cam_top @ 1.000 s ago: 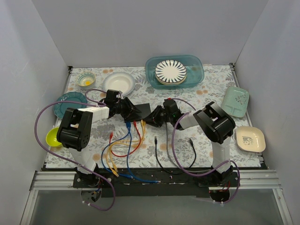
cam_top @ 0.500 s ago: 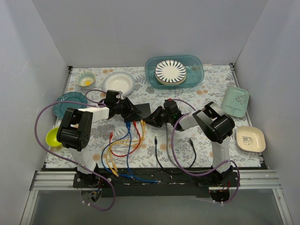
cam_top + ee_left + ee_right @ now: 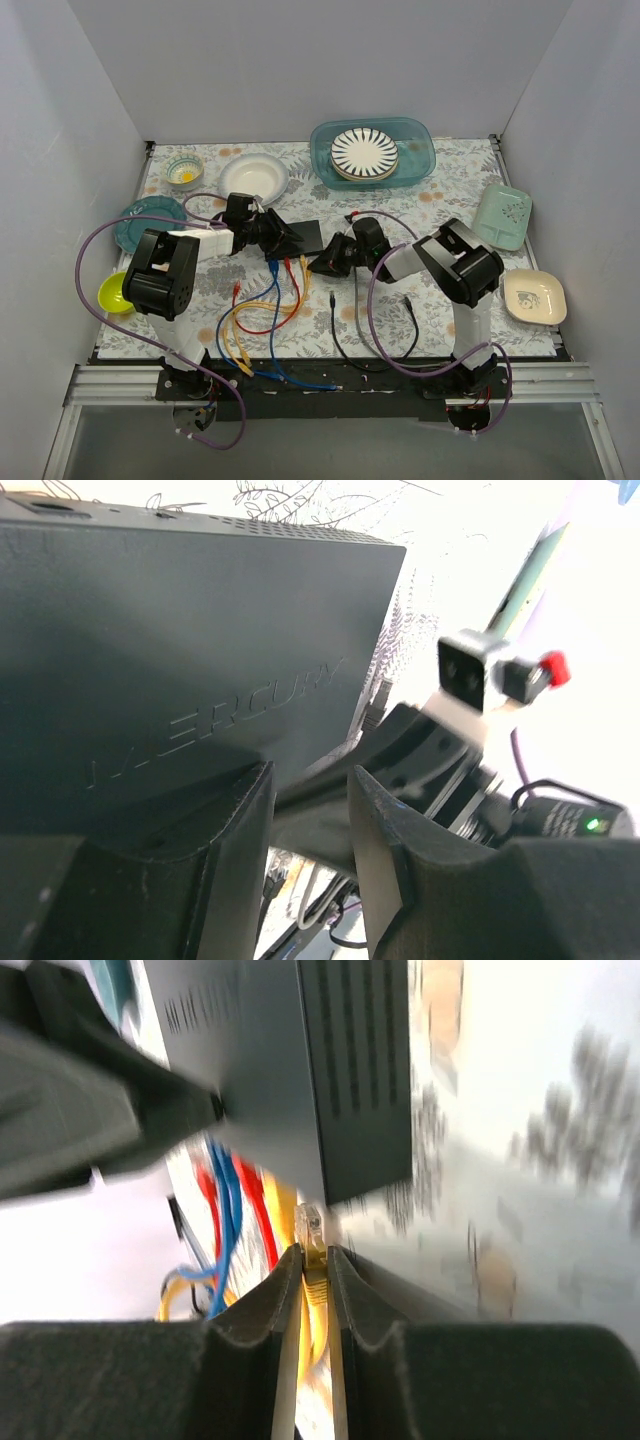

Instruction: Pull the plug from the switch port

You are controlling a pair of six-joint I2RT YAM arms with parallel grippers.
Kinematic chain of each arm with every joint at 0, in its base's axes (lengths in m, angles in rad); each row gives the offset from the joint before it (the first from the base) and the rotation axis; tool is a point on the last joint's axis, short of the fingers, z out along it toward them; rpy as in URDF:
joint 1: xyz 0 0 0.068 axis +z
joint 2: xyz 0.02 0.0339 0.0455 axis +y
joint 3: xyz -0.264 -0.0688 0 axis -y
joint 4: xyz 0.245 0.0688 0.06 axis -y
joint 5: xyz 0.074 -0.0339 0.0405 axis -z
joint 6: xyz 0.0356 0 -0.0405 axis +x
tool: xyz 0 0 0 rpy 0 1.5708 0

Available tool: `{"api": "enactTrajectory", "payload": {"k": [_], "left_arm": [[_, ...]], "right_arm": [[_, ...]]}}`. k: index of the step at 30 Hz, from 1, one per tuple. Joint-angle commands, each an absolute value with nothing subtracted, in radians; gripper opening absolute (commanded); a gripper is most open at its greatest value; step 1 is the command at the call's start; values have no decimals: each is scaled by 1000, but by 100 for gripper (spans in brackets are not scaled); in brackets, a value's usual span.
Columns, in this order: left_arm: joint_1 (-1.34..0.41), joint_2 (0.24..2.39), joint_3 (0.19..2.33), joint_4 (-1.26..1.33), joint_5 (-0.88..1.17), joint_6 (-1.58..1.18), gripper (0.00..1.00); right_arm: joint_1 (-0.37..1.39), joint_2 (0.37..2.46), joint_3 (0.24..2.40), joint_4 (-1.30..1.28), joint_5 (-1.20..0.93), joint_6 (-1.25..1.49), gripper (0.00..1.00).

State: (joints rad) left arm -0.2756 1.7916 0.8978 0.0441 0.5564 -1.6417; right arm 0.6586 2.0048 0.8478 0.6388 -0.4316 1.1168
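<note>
The switch [image 3: 306, 236] is a flat black box at mid-table, and it fills the left wrist view [image 3: 180, 640]. My left gripper [image 3: 270, 233] is closed on its left end [image 3: 310, 800]. My right gripper [image 3: 320, 264] sits just in front of the switch's near right corner [image 3: 330, 1070], shut on the yellow plug [image 3: 313, 1224]. The plug's clear tip pokes out past the fingertips, apart from the switch's edge. Red [image 3: 262, 1210] and blue [image 3: 222, 1210] cables still run to the switch's near edge.
Loose yellow, red and blue cables [image 3: 258, 310] and a black cable [image 3: 336, 325] lie in front of the switch. A teal tub holding a striped plate [image 3: 372, 150], a white bowl [image 3: 253, 176], a teal plate [image 3: 145, 222], a yellow-green bowl [image 3: 110, 292] and two trays [image 3: 502, 216] [image 3: 533, 296] ring the table.
My right gripper has closed tighter on the yellow plug and drawn back toward the near edge, away from the switch. The left gripper has kept its hold.
</note>
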Motion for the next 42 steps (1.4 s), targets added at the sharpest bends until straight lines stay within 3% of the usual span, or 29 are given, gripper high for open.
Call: {"api": "enactTrajectory", "payload": {"k": [1, 11, 12, 13, 16, 17, 27, 42], "left_arm": [[-272, 1824, 856, -28, 499, -1628, 36], [-265, 1798, 856, -32, 494, -1623, 36], [-265, 1795, 857, -34, 492, -1620, 36], [-265, 1793, 856, -34, 491, -1620, 36], [-261, 1787, 851, -26, 492, -1620, 36], [-261, 1786, 853, -26, 491, -1621, 36], [-258, 1770, 856, -38, 486, -1623, 36], [-247, 1770, 848, -48, 489, -1614, 36]], "right_arm": [[677, 1967, 727, 453, -428, 993, 1], [591, 1620, 705, 39, -166, 697, 1], [598, 1608, 721, 17, -150, 660, 10], [603, 1580, 747, 12, -143, 649, 27], [621, 1548, 803, 61, -123, 640, 47], [623, 1557, 828, 75, -132, 644, 49], [673, 1882, 1023, 265, -400, 808, 49], [696, 2019, 1043, 426, -353, 1104, 47]]}}
